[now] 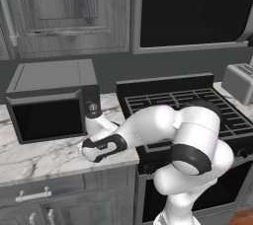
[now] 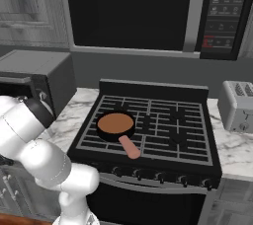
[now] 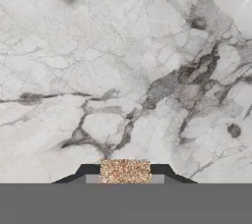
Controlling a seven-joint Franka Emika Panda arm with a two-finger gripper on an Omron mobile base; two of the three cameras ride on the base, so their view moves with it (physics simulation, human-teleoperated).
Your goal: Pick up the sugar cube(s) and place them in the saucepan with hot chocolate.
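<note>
A sugar cube [image 3: 125, 171] is seen pinched between the fingertips of the hand [image 3: 125, 175], low over the marble desk [image 3: 123, 70] just in front of the microwave [image 1: 49, 103]; the pick-up is judged done. The saucepan with hot chocolate [image 2: 115, 125] sits on the stove [image 2: 148, 125], beside the microwave; the carry across and the release into it are judged still to be made.
</note>
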